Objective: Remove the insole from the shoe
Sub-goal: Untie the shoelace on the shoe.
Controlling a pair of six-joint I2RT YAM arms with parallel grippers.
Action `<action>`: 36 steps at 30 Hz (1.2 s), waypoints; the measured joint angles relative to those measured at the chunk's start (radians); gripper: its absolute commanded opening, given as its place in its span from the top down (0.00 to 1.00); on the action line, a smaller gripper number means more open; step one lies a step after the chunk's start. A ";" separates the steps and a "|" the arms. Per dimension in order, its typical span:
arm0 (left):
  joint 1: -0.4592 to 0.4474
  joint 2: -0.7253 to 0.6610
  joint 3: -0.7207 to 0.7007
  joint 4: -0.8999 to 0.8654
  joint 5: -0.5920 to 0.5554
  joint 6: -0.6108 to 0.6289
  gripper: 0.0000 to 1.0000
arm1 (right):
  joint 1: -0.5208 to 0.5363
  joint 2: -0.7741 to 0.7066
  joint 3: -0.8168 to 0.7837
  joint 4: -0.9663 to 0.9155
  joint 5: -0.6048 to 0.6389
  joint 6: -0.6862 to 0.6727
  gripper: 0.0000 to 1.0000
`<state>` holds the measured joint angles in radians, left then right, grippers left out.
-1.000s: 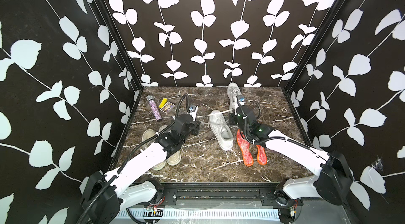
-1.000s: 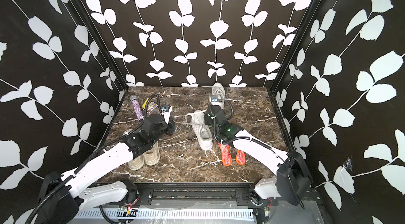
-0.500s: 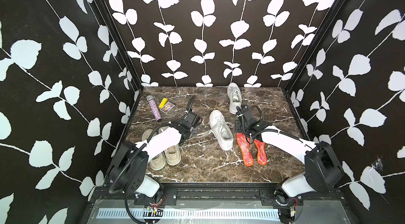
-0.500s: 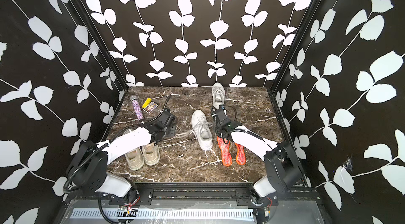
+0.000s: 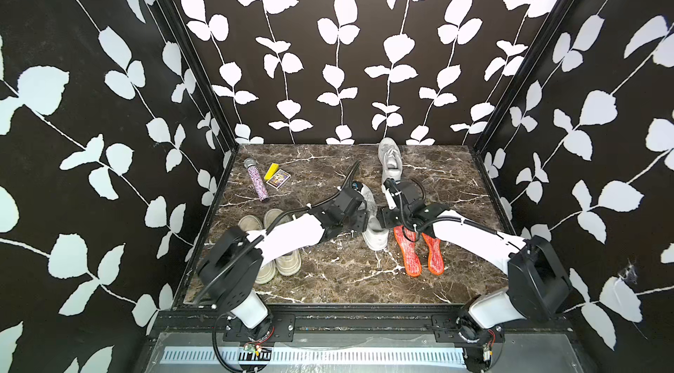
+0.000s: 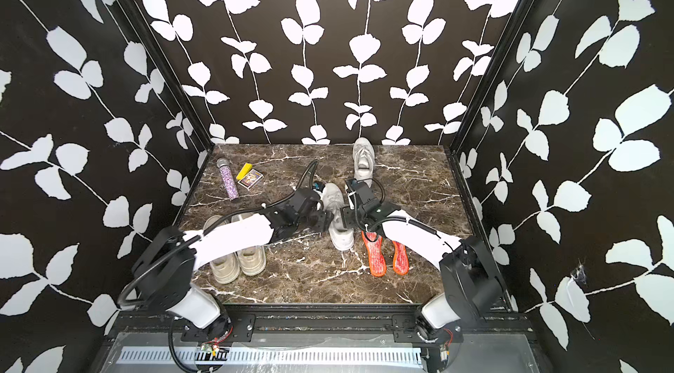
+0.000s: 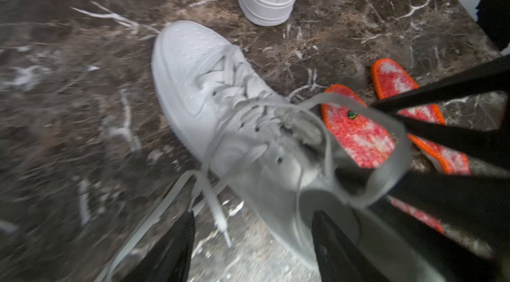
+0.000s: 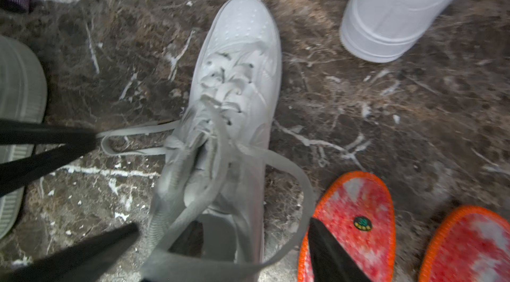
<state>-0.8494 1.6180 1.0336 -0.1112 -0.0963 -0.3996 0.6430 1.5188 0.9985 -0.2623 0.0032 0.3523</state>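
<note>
As I flank the shoe [image 5: 375,236], left gripper [image 7: 254,220]: released, jaws spread.
Right gripper [image 8: 223,225]: released too.
Insoles [image 5: 410,254]: on bench [image 5: 328,280] beside shoe.

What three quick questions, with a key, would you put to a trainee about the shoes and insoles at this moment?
1. How many orange-edged red insoles lie on the brown marble tabletop?
2. Where do they lie relative to the nearer white lace-up sneaker? A on the robot's left of it; B on the robot's right of it; C inside it.
3. True or false: the left tool and the right tool both stand open over that sneaker.
Key: 1 two; 2 B; 3 true.
</note>
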 measured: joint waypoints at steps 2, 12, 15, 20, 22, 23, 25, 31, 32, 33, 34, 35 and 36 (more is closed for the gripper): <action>0.000 0.027 0.006 0.006 0.014 0.000 0.31 | 0.001 0.031 0.015 0.014 -0.017 0.003 0.51; 0.001 0.101 0.074 -0.006 -0.034 0.001 0.67 | 0.003 0.115 0.061 0.040 -0.002 0.022 0.96; -0.003 0.101 0.074 -0.010 -0.067 0.000 0.87 | 0.010 0.115 0.061 0.042 0.024 0.032 1.00; 0.005 0.068 0.023 0.020 -0.122 -0.007 1.00 | 0.018 0.113 0.058 0.039 0.076 0.076 1.00; 0.020 0.011 -0.055 0.054 -0.117 -0.031 1.00 | 0.013 0.109 0.039 0.054 0.068 0.117 1.00; 0.029 -0.017 -0.090 0.070 -0.106 -0.042 1.00 | 0.010 0.105 0.025 0.063 0.052 0.136 1.00; 0.062 -0.097 -0.179 0.111 -0.060 -0.078 1.00 | 0.006 0.092 -0.005 0.099 -0.013 0.172 1.00; 0.111 -0.272 -0.308 0.145 0.008 -0.126 1.00 | 0.012 0.079 -0.014 0.172 -0.144 0.203 1.00; 0.114 -0.277 -0.312 0.146 0.012 -0.132 1.00 | 0.015 0.079 -0.014 0.183 -0.150 0.201 1.00; 0.119 -0.278 -0.317 0.150 0.021 -0.134 1.00 | 0.019 0.079 -0.013 0.192 -0.154 0.196 1.00; 0.122 -0.279 -0.323 0.157 0.027 -0.137 1.00 | 0.024 0.079 -0.013 0.193 -0.155 0.189 1.00; 0.123 -0.279 -0.332 0.162 0.030 -0.140 1.00 | 0.030 0.079 -0.012 0.191 -0.155 0.177 1.00; 0.123 -0.282 -0.341 0.166 0.032 -0.144 1.00 | 0.036 0.079 -0.011 0.185 -0.156 0.166 1.00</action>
<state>-0.7265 1.3365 0.6926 0.0547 -0.0643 -0.5434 0.6788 1.5978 0.9878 -0.0776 -0.1524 0.5182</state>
